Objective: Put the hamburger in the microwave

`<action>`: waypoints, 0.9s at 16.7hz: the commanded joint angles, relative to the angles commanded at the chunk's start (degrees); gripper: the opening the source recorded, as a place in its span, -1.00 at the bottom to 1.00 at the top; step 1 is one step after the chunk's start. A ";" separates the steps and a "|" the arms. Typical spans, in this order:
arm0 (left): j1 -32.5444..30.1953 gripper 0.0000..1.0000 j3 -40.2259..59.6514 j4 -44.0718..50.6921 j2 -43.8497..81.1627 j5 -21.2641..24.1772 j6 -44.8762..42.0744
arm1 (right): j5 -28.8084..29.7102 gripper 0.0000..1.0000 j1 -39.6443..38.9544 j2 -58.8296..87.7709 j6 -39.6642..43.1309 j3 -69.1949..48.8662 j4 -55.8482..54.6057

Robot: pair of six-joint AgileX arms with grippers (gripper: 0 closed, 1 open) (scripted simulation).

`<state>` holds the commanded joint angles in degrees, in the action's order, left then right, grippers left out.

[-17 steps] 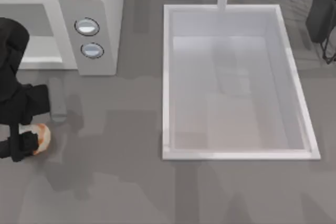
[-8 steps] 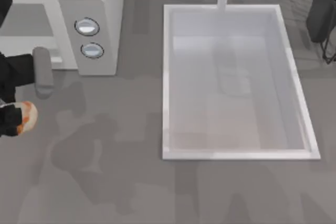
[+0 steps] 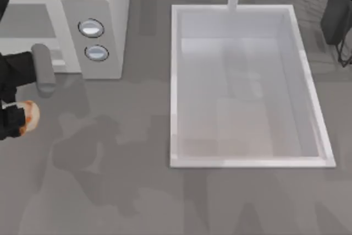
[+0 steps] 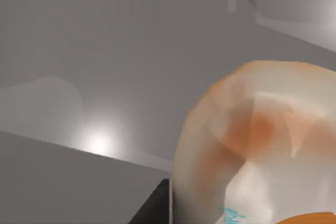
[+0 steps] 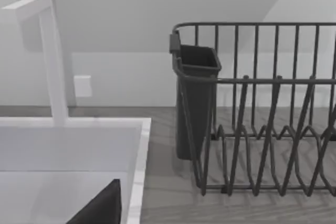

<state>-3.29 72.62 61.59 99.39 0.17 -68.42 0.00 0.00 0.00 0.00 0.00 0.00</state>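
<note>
A dark wire dish rack stands on the grey counter, its upright bars rising to a rounded top rail and its lower wires bent into slots for plates. A dark cutlery cup hangs on the end of the rack nearest the sink. The sink's white rim runs just beside the rack, with the pale basin dropping away inside it. A white faucet rises at the sink's far edge, its spout reaching out sideways. Behind everything is a plain pale wall with a small white plate on it. A dark wedge-shaped part shows over the sink.
</note>
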 joint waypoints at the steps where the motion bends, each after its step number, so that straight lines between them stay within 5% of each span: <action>1: 0.68 -1.00 -0.38 -2.40 0.60 0.37 1.41 | 0.00 1.00 0.00 0.00 0.00 0.00 0.00; 6: 5.38 -1.00 -3.75 -22.77 4.86 3.08 12.53 | 0.00 1.00 0.00 0.00 0.00 0.00 0.00; 15: 13.71 -1.00 -14.60 -76.36 14.17 9.30 41.05 | 0.00 1.00 0.00 0.00 0.00 0.00 0.00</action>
<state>10.43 58.02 -14.77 113.56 9.46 -27.38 0.00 0.00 0.00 0.00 0.00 0.00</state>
